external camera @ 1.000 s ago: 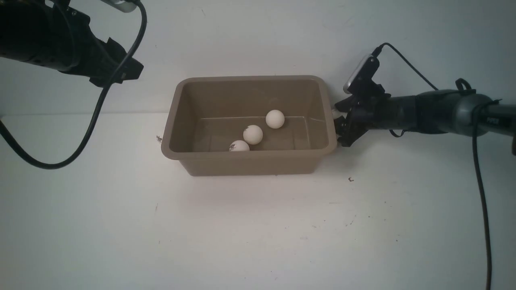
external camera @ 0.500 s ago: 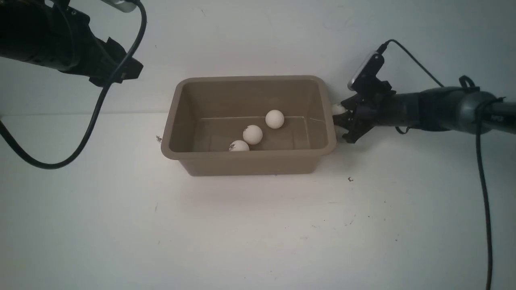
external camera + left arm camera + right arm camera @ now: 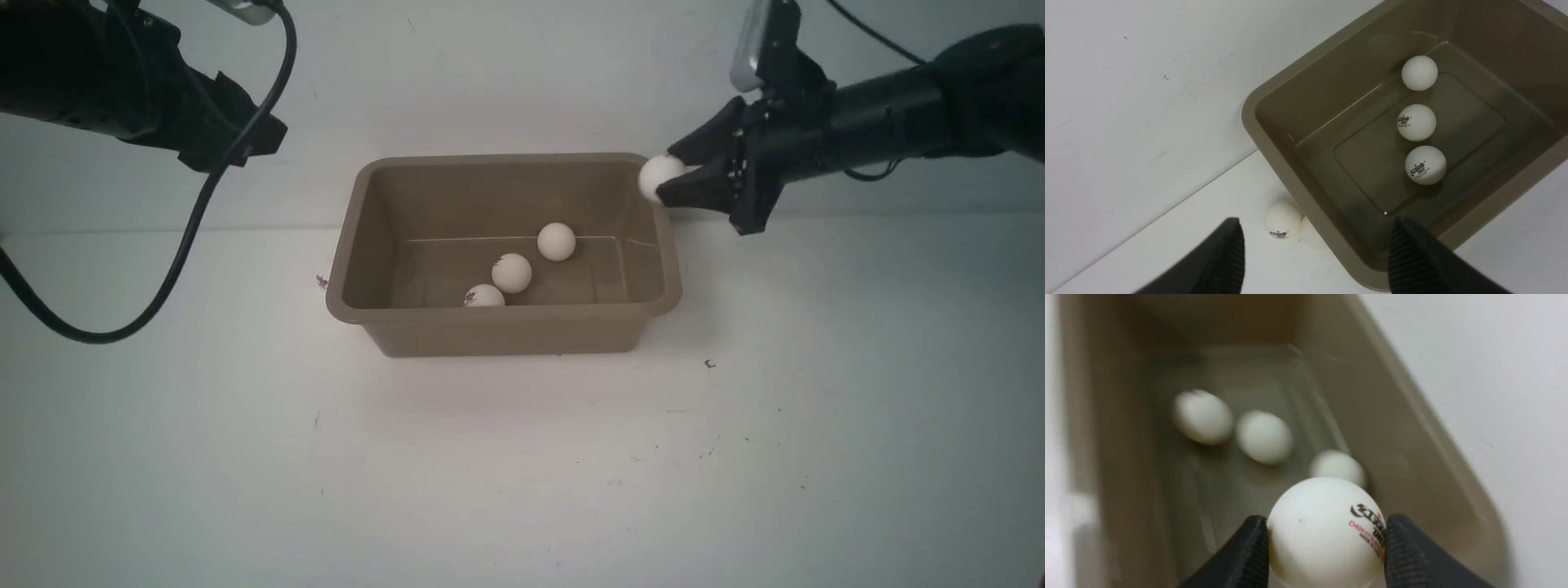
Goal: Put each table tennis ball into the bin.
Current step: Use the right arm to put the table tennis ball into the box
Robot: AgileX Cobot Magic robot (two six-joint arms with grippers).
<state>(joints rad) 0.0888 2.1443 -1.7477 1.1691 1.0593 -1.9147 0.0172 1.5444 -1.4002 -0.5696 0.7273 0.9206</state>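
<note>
The taupe bin [image 3: 506,314] stands mid-table with three table tennis balls in it [image 3: 557,242] [image 3: 512,272] [image 3: 484,296]. My right gripper [image 3: 665,181] hovers above the bin's far right corner, shut on a fourth white ball [image 3: 657,175]. The right wrist view shows that ball [image 3: 1327,535] pinched between both fingers, over the bin's inside [image 3: 1412,428]. My left gripper [image 3: 1316,249] hangs open and empty, high at the far left. Below it, two more balls [image 3: 1283,218] [image 3: 1311,237] lie on the table against the bin's outer wall [image 3: 1274,147], one partly under the rim.
A black cable [image 3: 122,331] from the left arm loops down over the table's left side. A white wall rises just behind the bin. Small dark specks [image 3: 709,363] mark the white tabletop.
My right gripper closed on a ball beside the bin's right wall, then lifted it up and back to above the rim's far right corner. The left arm stayed put.
</note>
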